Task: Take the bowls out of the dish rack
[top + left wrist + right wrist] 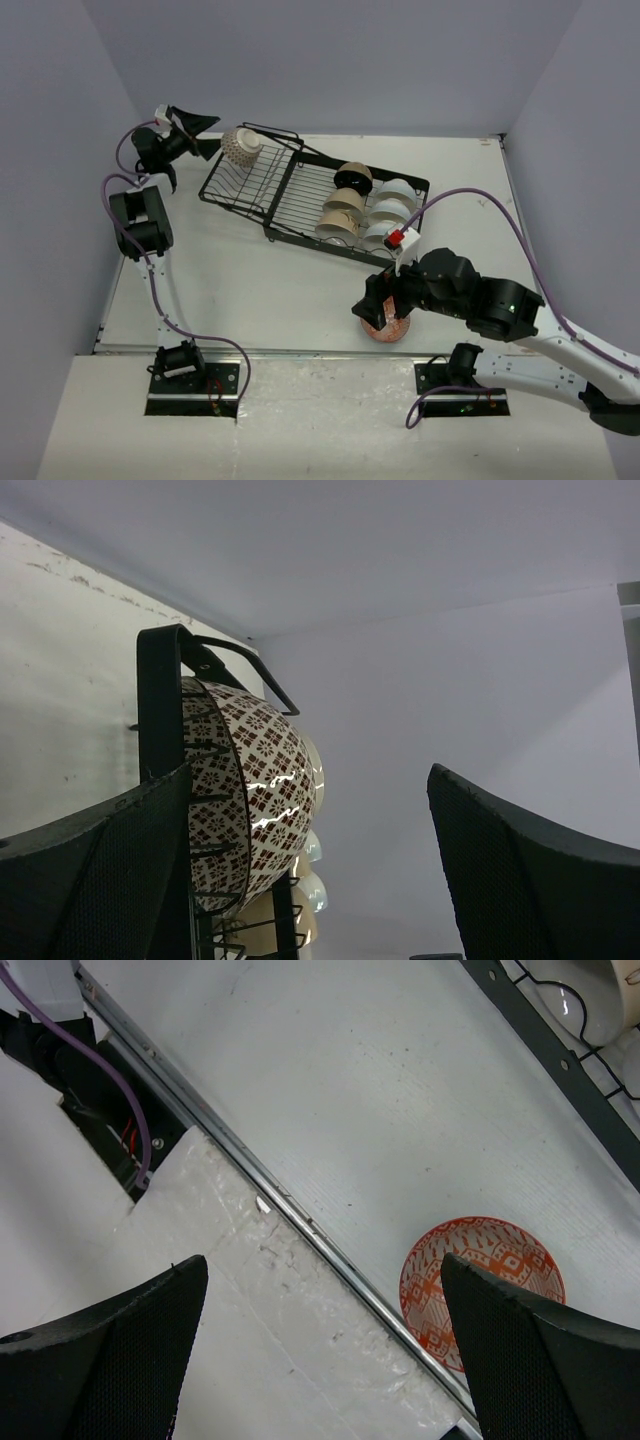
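Observation:
The black wire dish rack (285, 190) lies aslant at the table's far middle. A brown-patterned bowl (241, 147) stands on edge at its left end, and my left gripper (207, 135) is open just left of it, not touching. In the left wrist view that bowl (255, 800) leans against the rack's frame (160, 700) by my left finger. Beige bowls (343, 205), a black-inside bowl (352, 178) and white bowls (395, 195) fill the right section. My right gripper (385, 308) hangs open over an orange-patterned bowl (480, 1260) that rests on the table near the front edge.
A metal strip (330, 1240) marks the table's front edge, right beside the orange bowl. The rack's near rail (560, 1060) and a white bowl (590, 1000) show at the right wrist view's top right. Grey walls close in the left, back and right sides.

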Robot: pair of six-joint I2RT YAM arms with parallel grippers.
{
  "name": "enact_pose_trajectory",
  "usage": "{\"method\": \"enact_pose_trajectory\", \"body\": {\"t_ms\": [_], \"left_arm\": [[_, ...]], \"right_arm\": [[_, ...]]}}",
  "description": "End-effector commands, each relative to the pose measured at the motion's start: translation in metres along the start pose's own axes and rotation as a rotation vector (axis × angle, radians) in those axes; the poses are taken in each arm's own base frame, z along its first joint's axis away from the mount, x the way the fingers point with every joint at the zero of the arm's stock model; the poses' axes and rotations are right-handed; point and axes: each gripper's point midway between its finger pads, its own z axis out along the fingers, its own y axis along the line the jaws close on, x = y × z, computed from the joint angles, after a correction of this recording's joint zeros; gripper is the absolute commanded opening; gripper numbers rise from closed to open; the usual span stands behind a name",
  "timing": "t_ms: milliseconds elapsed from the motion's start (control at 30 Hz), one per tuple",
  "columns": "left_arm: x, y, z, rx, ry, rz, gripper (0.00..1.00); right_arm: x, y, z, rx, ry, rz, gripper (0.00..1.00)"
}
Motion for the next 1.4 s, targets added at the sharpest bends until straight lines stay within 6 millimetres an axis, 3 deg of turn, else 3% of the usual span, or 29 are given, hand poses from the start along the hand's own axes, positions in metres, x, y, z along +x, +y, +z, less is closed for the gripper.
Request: {"method": "enact_pose_trajectory", "body": {"t_ms": [0, 1067, 1367], "left_arm": [[0.009, -0.023, 0.0, 0.017, 0.036, 0.011, 0.99], [0.018, -0.046, -0.005, 0.071, 0.049, -0.039, 0.99], [0.03, -0.051, -0.002, 0.099, 0.072, -0.041, 0.98]], "right_arm": [[-0.006, 0.007, -0.002, -0.032, -0.032, 0.002, 0.99], [-0.006, 0.014, 0.007, -0.046, -0.004, -0.016, 0.99], [-0.004, 0.016, 0.01, -0.05, 0.003, -0.014, 0.99]]}}
